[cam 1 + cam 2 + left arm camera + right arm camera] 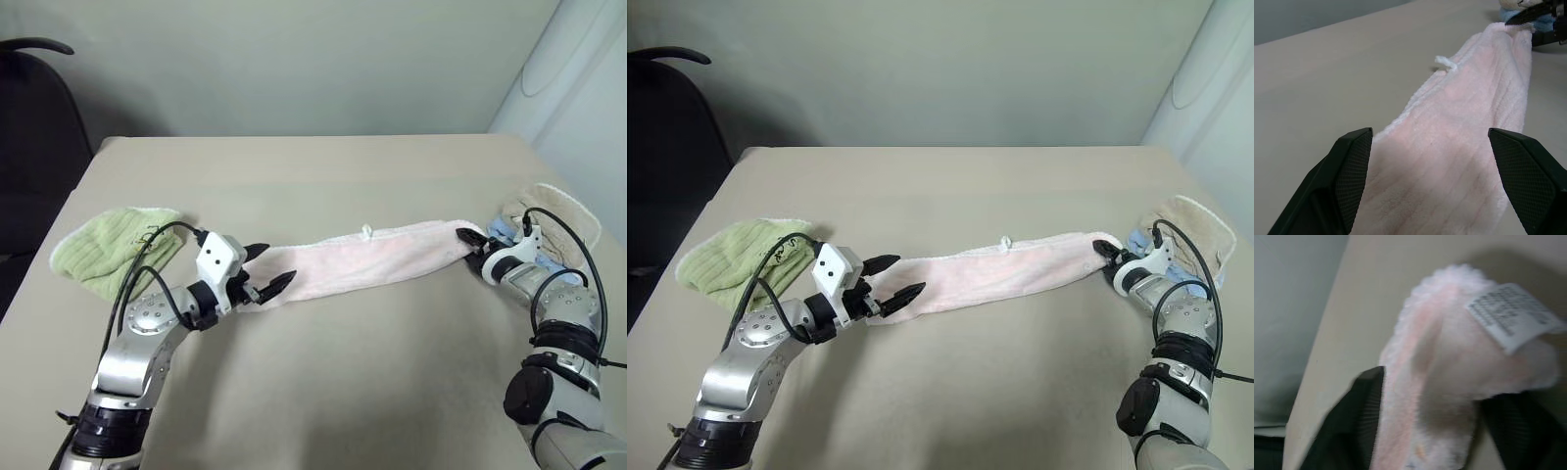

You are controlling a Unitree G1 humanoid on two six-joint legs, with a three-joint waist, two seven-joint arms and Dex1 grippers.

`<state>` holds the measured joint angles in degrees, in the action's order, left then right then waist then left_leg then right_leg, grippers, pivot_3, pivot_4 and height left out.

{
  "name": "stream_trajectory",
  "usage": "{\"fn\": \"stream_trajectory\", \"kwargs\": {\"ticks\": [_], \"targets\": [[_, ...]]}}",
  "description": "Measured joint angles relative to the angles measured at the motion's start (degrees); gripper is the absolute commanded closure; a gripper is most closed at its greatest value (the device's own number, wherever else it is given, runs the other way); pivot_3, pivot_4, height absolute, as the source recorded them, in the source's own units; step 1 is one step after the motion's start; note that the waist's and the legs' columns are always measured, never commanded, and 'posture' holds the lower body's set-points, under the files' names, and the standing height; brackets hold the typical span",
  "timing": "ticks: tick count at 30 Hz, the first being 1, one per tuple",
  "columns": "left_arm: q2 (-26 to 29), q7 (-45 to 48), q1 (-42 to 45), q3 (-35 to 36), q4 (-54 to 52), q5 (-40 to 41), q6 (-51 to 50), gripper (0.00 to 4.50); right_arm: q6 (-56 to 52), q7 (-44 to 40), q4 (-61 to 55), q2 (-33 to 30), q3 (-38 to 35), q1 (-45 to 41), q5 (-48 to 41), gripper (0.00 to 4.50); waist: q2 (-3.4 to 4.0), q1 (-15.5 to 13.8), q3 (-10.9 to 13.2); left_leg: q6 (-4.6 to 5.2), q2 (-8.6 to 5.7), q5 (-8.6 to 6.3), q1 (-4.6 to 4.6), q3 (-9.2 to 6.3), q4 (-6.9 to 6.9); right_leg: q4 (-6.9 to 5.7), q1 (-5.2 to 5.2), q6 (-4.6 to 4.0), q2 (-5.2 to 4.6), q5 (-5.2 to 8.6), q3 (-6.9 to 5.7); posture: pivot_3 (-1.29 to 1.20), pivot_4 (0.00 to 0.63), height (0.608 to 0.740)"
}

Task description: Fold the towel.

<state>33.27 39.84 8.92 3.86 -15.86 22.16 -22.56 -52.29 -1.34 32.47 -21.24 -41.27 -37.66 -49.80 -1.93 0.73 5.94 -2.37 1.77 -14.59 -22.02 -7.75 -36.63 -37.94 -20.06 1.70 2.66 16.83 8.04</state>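
We see towel [372, 259], long pink terry strip, flat on surface [323, 372]. Left hand [263, 270] spread wide over its nine-o'clock end; right hand [471, 247] pinching three-o'clock end, fabric between fingers.

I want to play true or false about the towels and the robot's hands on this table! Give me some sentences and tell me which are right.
1. The pink towel lies stretched out in a long strip. True.
2. The green cloth lies on top of the pink towel. False: it lies apart, at the table's left edge.
3. The left tool is open. True.
4. The right tool is far from the pink towel. False: its fingers are around the towel's end.
5. The pink towel has a white label. True.
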Motion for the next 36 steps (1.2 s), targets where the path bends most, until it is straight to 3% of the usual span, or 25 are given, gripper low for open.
{"fn": "stream_trajectory", "kwargs": {"ticks": [5,6,11,17,23,27,31,36], "targets": [[-0.18,0.07,-1.10,-0.60,0.00,-0.47,0.00,0.42,0.90,0.53,-1.13,0.03,-0.51,0.96,-0.13,4.35,0.00,-0.58,0.00,0.00,0.00,0.00,-0.04,-0.01,0.04,0.01,-0.03,0.00,0.00,0.00,-0.01,0.00,0.150,0.740],[-0.18,0.07,-1.25,-0.83,0.00,-0.98,0.00,0.42,1.26,0.37,-1.99,0.03,-0.20,1.21,-0.03,4.47,0.00,-0.79,0.00,0.00,-0.01,-0.01,-0.04,-0.01,0.03,0.02,-0.02,0.00,0.00,0.00,-0.01,0.00,0.150,0.740],[-0.19,0.14,-1.30,-1.31,0.05,-1.45,0.03,0.42,6.17,-6.38,-9.04,-1.26,8.56,6.38,5.45,4.47,0.16,-1.34,0.10,-0.01,-0.05,-0.02,-0.33,0.00,0.01,0.01,-0.28,0.00,-0.03,0.00,-0.02,0.00,0.150,0.740],[-0.22,0.25,-1.20,-1.37,0.07,-1.42,0.04,0.42,15.79,-18.67,-17.58,-9.02,21.61,10.76,16.58,4.47,0.70,-1.15,0.44,-0.06,-0.02,0.01,-0.56,0.09,0.00,-0.07,-0.56,0.01,-0.01,0.00,0.04,0.00,0.150,0.740],[-0.24,0.19,-1.22,-1.20,0.07,-1.38,0.07,0.42,31.92,-31.33,-24.31,-18.73,33.90,10.07,30.48,4.47,0.78,-1.12,0.49,-0.05,0.00,0.01,-0.58,0.09,0.00,-0.06,-0.57,0.01,-0.01,0.00,0.03,0.00,0.150,0.740],[-0.93,-0.05,-1.19,-1.20,0.07,-1.38,0.12,0.42,49.03,-40.42,-28.67,-24.24,47.64,10.26,44.75,4.47,0.77,-1.13,0.48,-0.04,0.01,0.00,-0.58,0.05,-0.03,-0.05,-0.53,0.02,-0.01,-0.01,-0.01,0.00,0.150,0.740],[-1.92,-0.36,-1.11,-1.25,0.07,-1.42,0.16,0.42,61.40,-44.17,-28.00,-23.98,58.71,11.38,56.32,4.47,0.76,-1.25,0.48,-0.03,0.01,-0.01,-0.61,0.02,-0.07,-0.05,-0.55,0.03,-0.02,-0.01,-0.02,0.00,0.150,0.740],[-2.58,-1.32,-1.81,-1.07,-0.28,-1.42,0.16,0.42,64.24,-44.35,-25.65,-21.43,59.73,11.01,58.50,4.47,0.76,-1.17,0.48,-0.05,0.05,0.00,-0.65,0.05,-0.08,-0.03,-0.57,0.03,-0.02,-0.01,-0.02,0.00,0.150,0.740]]}}
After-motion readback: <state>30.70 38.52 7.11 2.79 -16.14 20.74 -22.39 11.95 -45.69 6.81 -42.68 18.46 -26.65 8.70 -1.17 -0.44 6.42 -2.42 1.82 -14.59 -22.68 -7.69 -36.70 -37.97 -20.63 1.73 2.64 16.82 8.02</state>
